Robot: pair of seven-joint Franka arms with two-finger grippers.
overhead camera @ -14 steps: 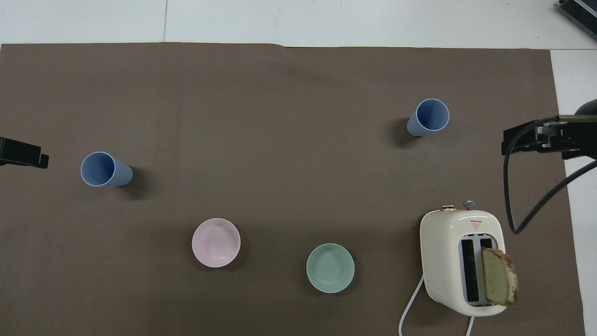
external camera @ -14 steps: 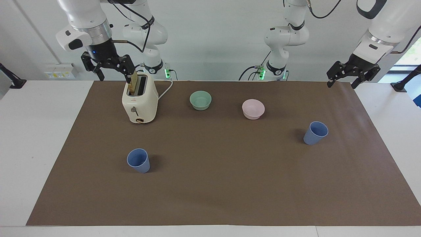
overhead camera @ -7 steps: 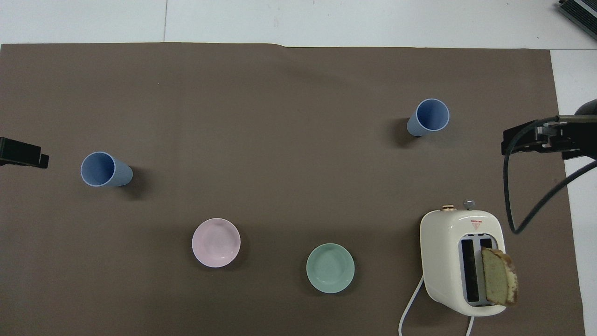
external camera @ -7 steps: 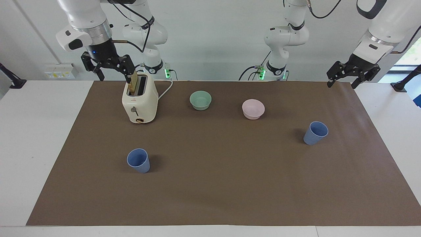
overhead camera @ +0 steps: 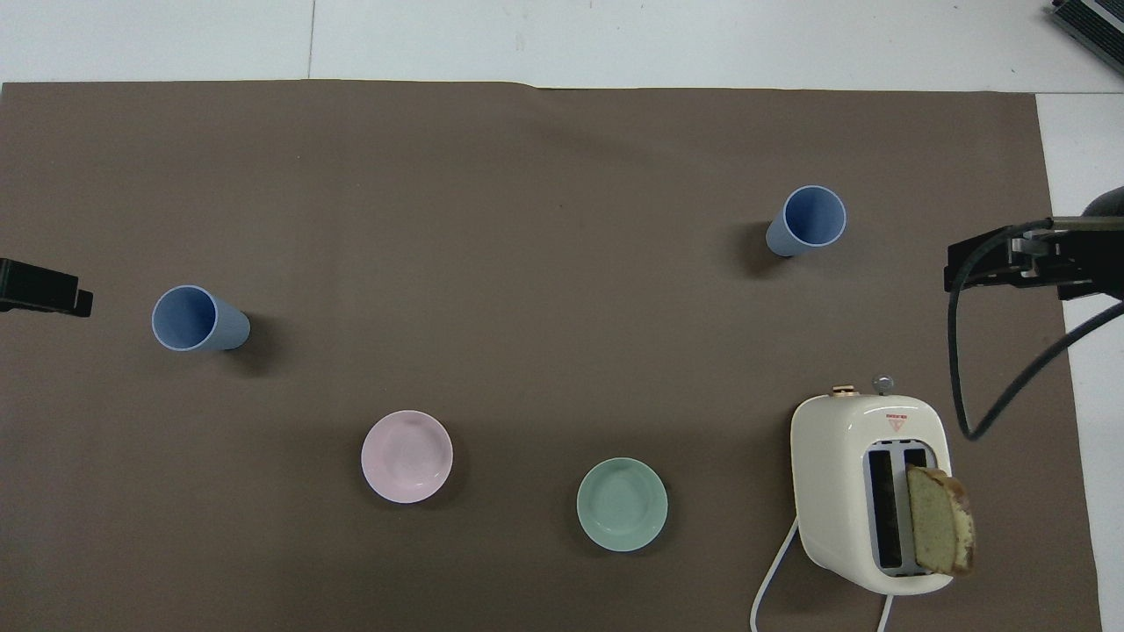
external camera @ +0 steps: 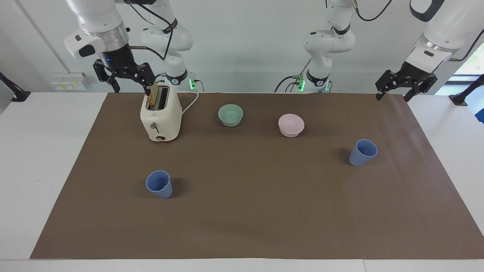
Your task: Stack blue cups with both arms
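Note:
Two blue cups stand upright and apart on the brown mat. One blue cup [external camera: 159, 184] [overhead camera: 806, 221] is toward the right arm's end, farther from the robots than the toaster. The other blue cup [external camera: 363, 152] [overhead camera: 198, 319] is toward the left arm's end. My right gripper [external camera: 131, 90] hangs open and empty in the air over the mat's edge by the toaster. My left gripper [external camera: 392, 96] is raised over the mat's edge at its own end, open and empty. Neither gripper touches a cup.
A cream toaster [external camera: 160, 119] [overhead camera: 865, 491] with a slice of bread [overhead camera: 940, 532] sticking out stands near the right arm. A pale green bowl [external camera: 230, 115] [overhead camera: 622, 504] and a pink bowl [external camera: 291, 125] [overhead camera: 407, 456] sit between the arms' bases and the cups.

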